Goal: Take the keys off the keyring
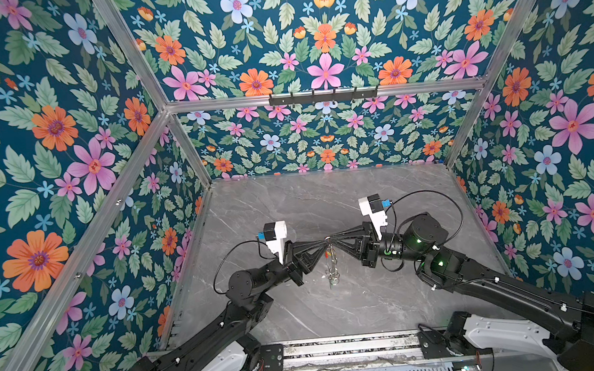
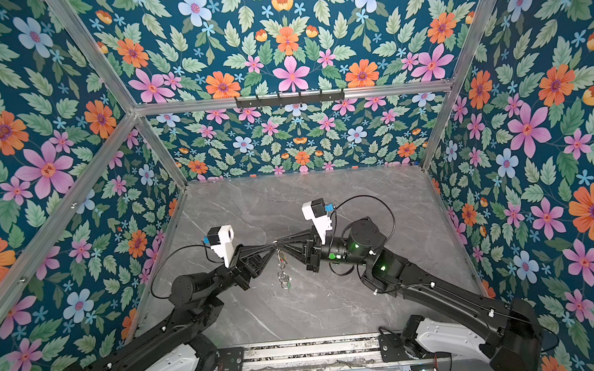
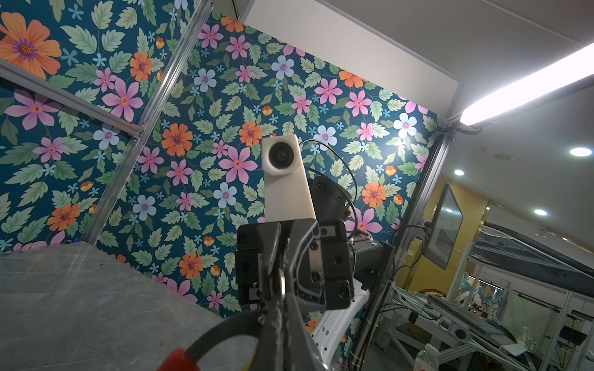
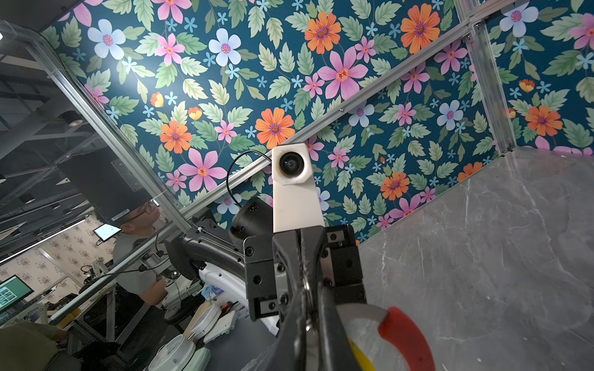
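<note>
In both top views my two grippers meet tip to tip above the middle of the table. The keyring (image 1: 331,263) (image 2: 282,269) hangs edge-on below them, a cluster of silver loops (image 1: 332,275) at its low end. My left gripper (image 1: 322,244) (image 3: 281,300) is shut on the ring's rim; the grey arc (image 3: 218,331) and red segment (image 3: 176,361) curve out beside its fingers. My right gripper (image 1: 333,240) (image 4: 305,300) is shut on the same rim, next to the red segment (image 4: 408,337). A brass-yellow key (image 4: 360,356) shows beside its fingers. The green-tagged key I cannot make out.
The grey marble table (image 1: 325,198) is walled by floral panels at the back and both sides. A black hook rail (image 1: 323,95) hangs on the back wall. Both arms reach in from the mounting rail (image 1: 348,352) at the front edge.
</note>
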`<action>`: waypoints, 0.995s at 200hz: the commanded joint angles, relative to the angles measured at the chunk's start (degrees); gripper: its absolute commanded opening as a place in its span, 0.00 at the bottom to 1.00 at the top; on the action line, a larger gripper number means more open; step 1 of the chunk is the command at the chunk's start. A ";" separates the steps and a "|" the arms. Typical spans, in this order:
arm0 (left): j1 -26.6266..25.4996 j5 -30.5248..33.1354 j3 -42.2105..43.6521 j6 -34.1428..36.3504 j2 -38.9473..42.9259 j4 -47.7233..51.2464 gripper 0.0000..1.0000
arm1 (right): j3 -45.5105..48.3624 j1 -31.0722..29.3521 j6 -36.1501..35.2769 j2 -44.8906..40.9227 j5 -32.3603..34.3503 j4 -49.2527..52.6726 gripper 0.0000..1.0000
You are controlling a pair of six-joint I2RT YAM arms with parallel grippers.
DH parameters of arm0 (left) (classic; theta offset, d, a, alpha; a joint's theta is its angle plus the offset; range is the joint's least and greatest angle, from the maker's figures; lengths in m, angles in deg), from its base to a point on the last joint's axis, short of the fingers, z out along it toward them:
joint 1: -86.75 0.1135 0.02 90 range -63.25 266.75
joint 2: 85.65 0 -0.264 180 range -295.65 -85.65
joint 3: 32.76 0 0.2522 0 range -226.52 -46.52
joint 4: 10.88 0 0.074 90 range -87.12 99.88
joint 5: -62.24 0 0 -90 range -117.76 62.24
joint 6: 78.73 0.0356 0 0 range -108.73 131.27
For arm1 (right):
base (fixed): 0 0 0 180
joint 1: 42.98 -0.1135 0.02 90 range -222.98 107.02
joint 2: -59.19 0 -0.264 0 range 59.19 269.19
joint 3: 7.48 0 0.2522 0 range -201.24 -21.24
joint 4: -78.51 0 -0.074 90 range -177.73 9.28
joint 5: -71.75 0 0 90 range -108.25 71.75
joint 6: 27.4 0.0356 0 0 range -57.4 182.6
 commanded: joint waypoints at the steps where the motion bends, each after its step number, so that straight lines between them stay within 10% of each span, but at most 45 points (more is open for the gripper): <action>1: 0.07 0.26 -0.04 0.10 0.18 -2.97 0.00 | -0.38 -0.08 0.10 0.00 -0.35 -0.94 0.05; 54: 0.06 0.43 0.00 -0.09 0.44 -2.89 0.00 | -0.55 -0.08 -0.39 -0.44 -0.28 0.50 0.00; 132: 0.04 0.70 0.79 -0.27 2.40 -1.90 0.39 | -1.19 -0.16 -1.54 -1.52 0.62 4.60 0.00; 199: 0.02 -0.94 -2.12 4.86 9.76 19.59 0.49 | -5.84 -0.10 -9.95 -4.05 -1.74 21.50 0.00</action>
